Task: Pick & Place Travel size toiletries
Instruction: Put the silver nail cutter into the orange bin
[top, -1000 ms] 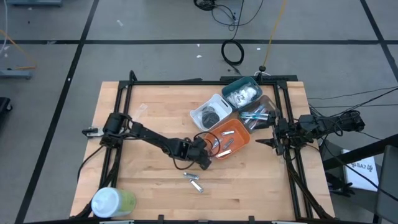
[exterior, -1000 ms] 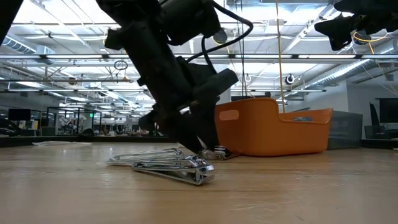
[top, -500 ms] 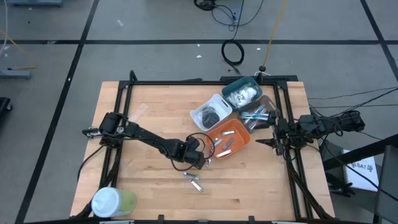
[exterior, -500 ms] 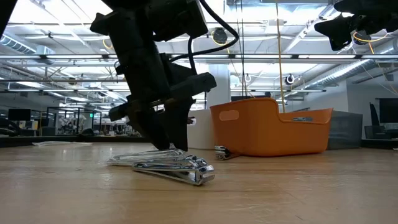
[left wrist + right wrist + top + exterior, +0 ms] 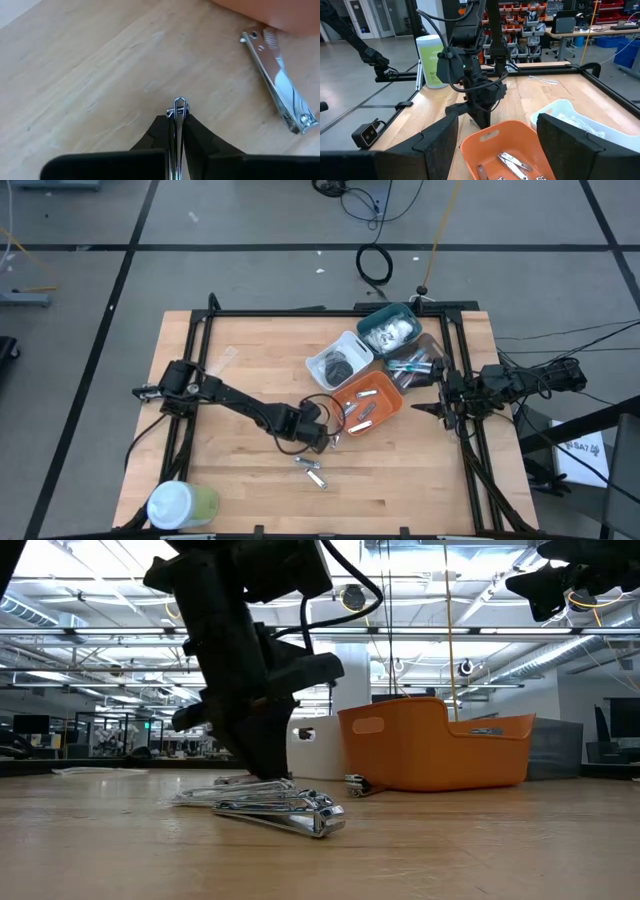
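Silver metal nail clippers are what's actually in play here. From the high view, the left end effector (image 5: 325, 439) sits low on the wooden tabletop (image 5: 240, 390), just near and left of the orange plastic bin (image 5: 368, 402), which already holds a few clippers. Two more shiny nail clippers (image 5: 311, 471) lie loose on the tabletop a bit nearer than the end effector. The white bin with dark discs (image 5: 338, 360), the teal bin of white packets (image 5: 390, 330) and the dark bin (image 5: 418, 363) line up toward the far right. The right end effector (image 5: 440, 408) waits at the right edge, fingers spread, holding nothing.

Low view: the left arm comes down right behind the loose clipper pair (image 5: 275, 808), with the orange bin to its right.

Left wrist view: the fingers are pinched shut on a thin silver nail clipper held edge-on (image 5: 178, 125), its tip poking out past them. Another flat silver clipper (image 5: 278, 87) lies beside the bin's edge.

Right wrist view: orange bin in front with clippers inside (image 5: 512, 162), left arm behind it, big white-and-green cylinder (image 5: 433, 60) further back.

Risk, I reckon: the grip is on a skinny slick edge, so the clipper could swivel or slip out on the lift. The bin wall is also close, so a low carry could clip the rim and knock it loose.
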Controlling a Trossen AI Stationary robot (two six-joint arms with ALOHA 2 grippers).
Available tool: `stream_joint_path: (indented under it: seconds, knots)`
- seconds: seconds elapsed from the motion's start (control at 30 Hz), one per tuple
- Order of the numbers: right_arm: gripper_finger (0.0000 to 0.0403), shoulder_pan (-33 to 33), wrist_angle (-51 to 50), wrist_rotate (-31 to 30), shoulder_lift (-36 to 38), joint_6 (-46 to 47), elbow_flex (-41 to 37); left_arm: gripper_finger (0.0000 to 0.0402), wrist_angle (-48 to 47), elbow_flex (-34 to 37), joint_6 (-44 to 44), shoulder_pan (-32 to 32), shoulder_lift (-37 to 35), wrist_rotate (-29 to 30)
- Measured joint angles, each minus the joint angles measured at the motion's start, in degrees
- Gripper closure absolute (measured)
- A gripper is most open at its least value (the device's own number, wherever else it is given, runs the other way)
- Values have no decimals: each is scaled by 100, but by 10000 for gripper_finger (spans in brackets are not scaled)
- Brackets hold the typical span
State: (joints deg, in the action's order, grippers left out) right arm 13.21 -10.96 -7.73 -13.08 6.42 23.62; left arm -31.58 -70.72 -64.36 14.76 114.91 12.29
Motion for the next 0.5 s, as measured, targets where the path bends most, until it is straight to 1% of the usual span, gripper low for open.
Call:
stream_joint_path:
  seconds: [0.17, 0.27, 0.33, 0.4, 0.5]
  knots:
    - [147, 0, 0, 0, 0, 6, 0, 364, 34, 6, 518, -7, -127, -4]
    - [147, 0, -1, 0, 0, 18, 0, 366, 5, 37, 648, -11, -347, -11]
    - [147, 0, -2, 0, 0, 20, 0, 379, 86, 57, 809, 0, -581, 134]
    - [147, 0, -2, 0, 0, 20, 0, 389, 426, 22, 1015, 18, -849, 361]
    - [147, 0, -2, 0, 0, 20, 0, 389, 1020, 22, 1575, 64, -1136, 773]
